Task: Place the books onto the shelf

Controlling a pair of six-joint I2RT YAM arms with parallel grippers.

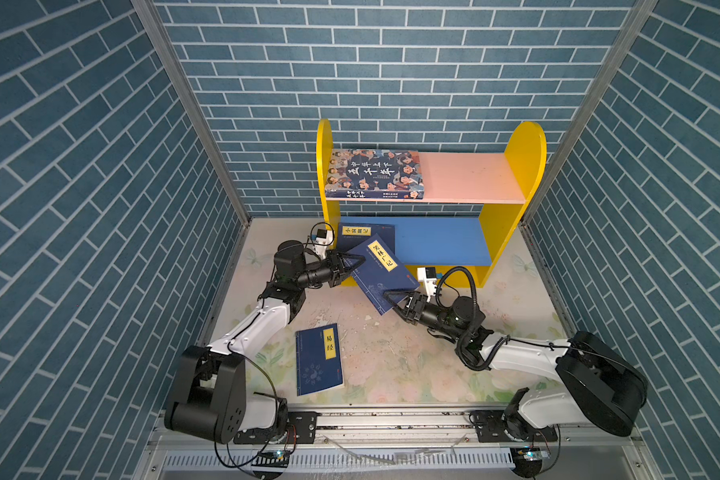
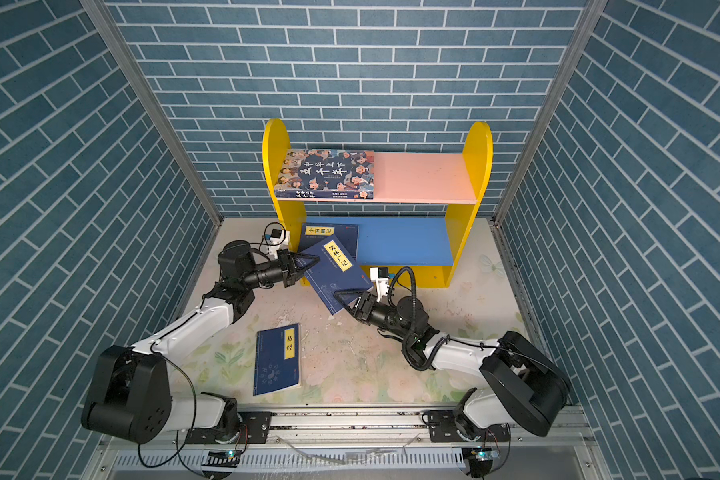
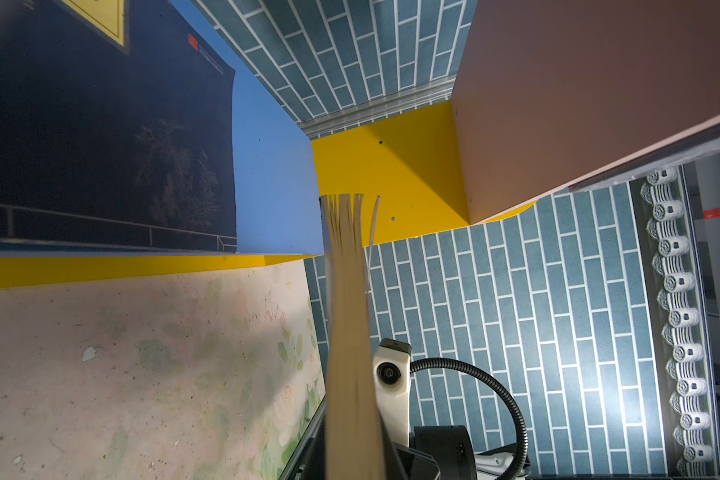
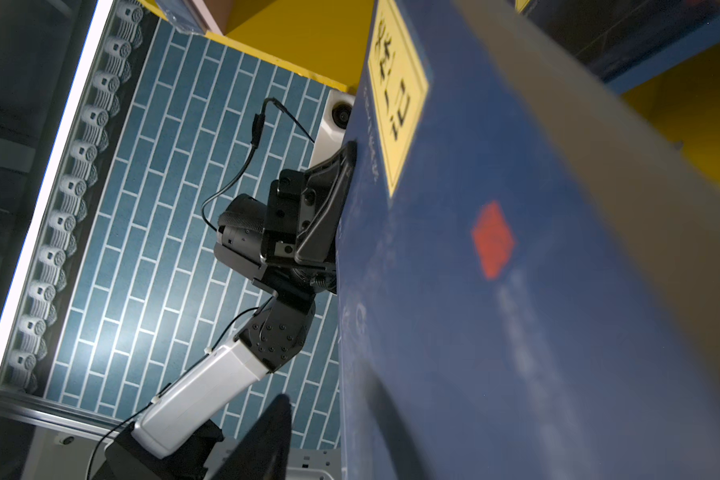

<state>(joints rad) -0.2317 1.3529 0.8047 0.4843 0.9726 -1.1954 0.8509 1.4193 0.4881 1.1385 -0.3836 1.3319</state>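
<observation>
Navy paperback [image 1: 319, 359] with a yellow title label lies flat on the floral table [image 1: 391, 365], well in front of the shelf [image 1: 524, 166] and apart from both arms.

Closer to the shelf, just before its front edge, a second navy book [image 1: 381, 270] hangs tilted above the table between the two arms. The right gripper [image 1: 387, 296] has its jaws on either side of the corner of this book that lies farthest from the shelf. In the right wrist view the cover [image 4: 474, 291] fills the gap between a dark finger [image 4: 267, 436] and a blurred one; whether they press on it I cannot tell. The left gripper [image 1: 360, 259] is clamped on the book's left corner, beside the shelf's left side panel. The left wrist view looks straight along the book's fanned page edge [image 3: 350, 332].

On the shelf's blue lower board [image 1: 441, 241], at its left end, a third navy book [image 1: 366, 232] lies flat, partly covered by the held one in both top views.

On the pink upper board [image 1: 466, 176] a cartoon-faced book [image 1: 375, 172] lies flat against the left panel.
</observation>
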